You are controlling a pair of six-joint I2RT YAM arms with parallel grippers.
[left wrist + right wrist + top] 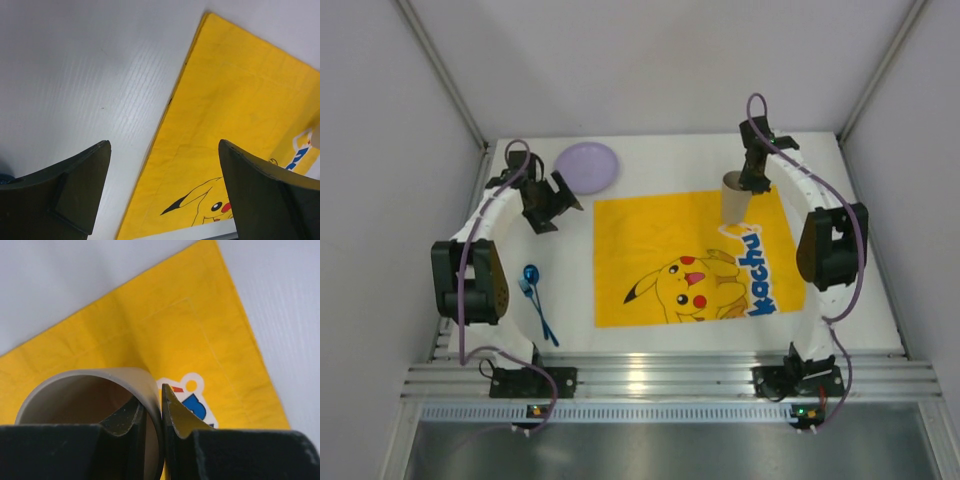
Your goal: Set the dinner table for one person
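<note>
Your right gripper [161,405] pinches only the wall of the tan cup [80,385], one finger inside the rim, at the far right of the Pikachu mat [650,230] on the white dinner table [575,260]. That thin, one-sided hold could let the cup swing, or tip over when you release it. Your left gripper [164,145] hangs wide open and empty over the mat's left edge.

On the dinner table [660,165], mat [690,260] central, cup [733,195] at its far edge, plate [587,166] behind its far-left corner, cutlery [538,305] left.
</note>
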